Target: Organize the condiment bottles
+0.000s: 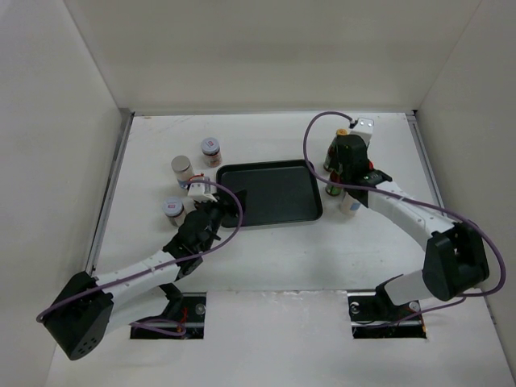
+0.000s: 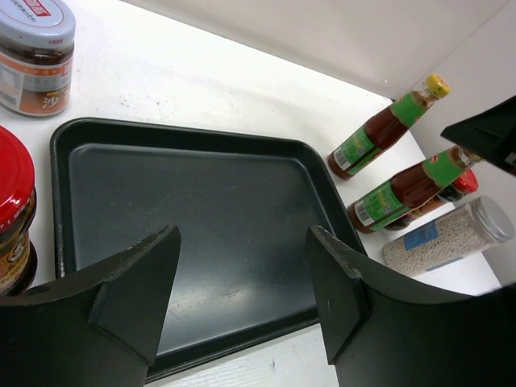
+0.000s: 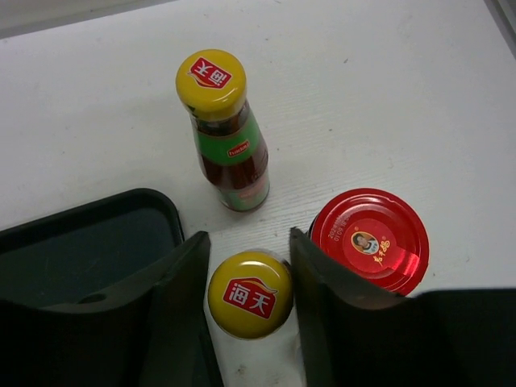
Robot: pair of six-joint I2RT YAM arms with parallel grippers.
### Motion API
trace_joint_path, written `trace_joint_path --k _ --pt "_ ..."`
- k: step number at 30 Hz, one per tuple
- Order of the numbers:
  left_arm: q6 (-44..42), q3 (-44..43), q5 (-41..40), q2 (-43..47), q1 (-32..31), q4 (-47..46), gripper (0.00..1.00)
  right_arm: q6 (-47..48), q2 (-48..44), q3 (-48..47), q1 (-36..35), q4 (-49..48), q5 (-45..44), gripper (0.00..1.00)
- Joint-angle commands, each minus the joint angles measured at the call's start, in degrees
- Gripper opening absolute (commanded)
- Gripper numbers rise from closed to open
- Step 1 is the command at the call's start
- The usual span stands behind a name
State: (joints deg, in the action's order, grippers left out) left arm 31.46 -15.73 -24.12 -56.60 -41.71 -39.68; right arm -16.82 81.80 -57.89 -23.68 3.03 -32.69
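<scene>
Right wrist view: the right gripper is closing on the nearer sauce bottle, one finger to each side below its yellow cap. The bottle stands upright. The farther sauce bottle stands apart, beyond the fingertips. A red-lidded jar sits just outside one finger; whether it touches cannot be told. A corner of the black tray lies outside the other finger.

Left wrist view: the left gripper is released, its fingers apart and grasping nothing, with the tray floor showing in the gap. A second red-lidded jar stands just outside one finger, beside the tray's edge. A white-lidded jar stands beyond the tray's corner. Across the tray, this view alone gives the two sauce bottles in side profile. It also shows a silver-capped shaker next to them, which the right wrist view does not show.

Top external view: this is the only view with the whole layout. The tray is at mid-table, the right gripper's cluster is close off the tray's right side, and the left gripper is at its left edge. It also shows another white-lidded jar and a pale-capped container left of the tray, seen in neither wrist view.
</scene>
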Motion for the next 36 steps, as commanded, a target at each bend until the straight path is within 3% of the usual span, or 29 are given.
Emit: trace_joint_path --k 1,6,9,13,18,36 --pt "0.97 0.61 1.09 1.49 0.54 -3.21 0.62 -1.02 -0.67 0.67 0.0 -1.71 -2.2 0.47" --pt "1.41 0.35 1.44 1.31 0.45 -2.86 0.62 0.38 -1.2 0.59 -1.23 -4.08 -5.19 0.27" --pt "1.67 0.52 1.53 0.97 1.24 -2.86 0.62 1.96 -2.95 0.06 -2.2 -6.0 -6.68 0.23" --pt "1.94 0.43 1.71 1.05 0.98 -2.86 0.63 7.93 -5.86 -1.43 -4.39 -12.07 -8.7 0.23" --pt "2.81 0.08 1.97 -1.23 1.59 -2.86 0.63 11.54 -5.51 -6.35 -7.91 -12.87 -8.8 0.23" --pt "2.73 0.61 1.79 -0.97 2.56 -3.3 0.64 5.22 13.91 -18.84 -9.32 -17.88 3.07 0.23"
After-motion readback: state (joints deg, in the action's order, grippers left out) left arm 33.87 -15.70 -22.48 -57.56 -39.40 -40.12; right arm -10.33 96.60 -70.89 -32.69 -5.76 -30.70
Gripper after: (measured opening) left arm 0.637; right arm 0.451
